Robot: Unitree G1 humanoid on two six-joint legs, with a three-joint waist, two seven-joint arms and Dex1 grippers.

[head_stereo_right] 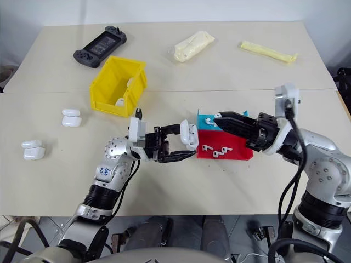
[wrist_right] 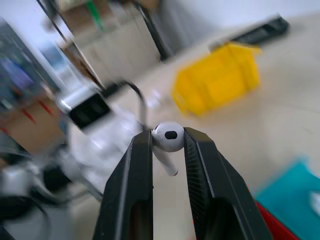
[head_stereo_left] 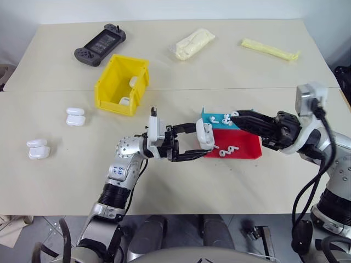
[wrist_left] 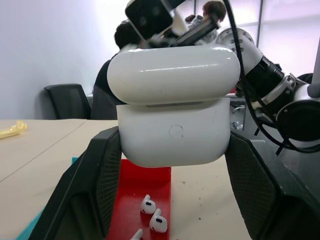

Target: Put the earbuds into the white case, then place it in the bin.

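The left gripper (head_stereo_left: 204, 143) is clamped on the case (head_stereo_left: 204, 134), one black finger on each side, holding it above the table (head_stereo_left: 55, 181) just beside the left end of the red tray (head_stereo_left: 247, 147). In the left wrist view the case (wrist_left: 175, 112) sits between the fingers with its lid a little lifted from the body.

The right gripper (wrist_right: 167, 137) pinches one earbud (wrist_right: 167, 140) by its head between its fingertips, the stem hanging free. In the head views this gripper (head_stereo_left: 233, 115) reaches from the right over the blue tray (head_stereo_left: 211, 118), its tips close to the case but apart from it.

More earbuds (head_stereo_left: 229, 150) lie in the red tray, and some lie in the blue tray behind it. Both trays sit right of the table's centre, touching each other.

The bin (head_stereo_left: 122, 83) stands left of centre toward the far edge, with two white cases inside. Two white cases lie near the left edge (head_stereo_left: 75, 116), (head_stereo_left: 38, 148). A game controller (head_stereo_left: 100, 44) lies at the far left corner, and two yellowish packets (head_stereo_left: 192, 44), (head_stereo_left: 270, 50) lie along the far edge.
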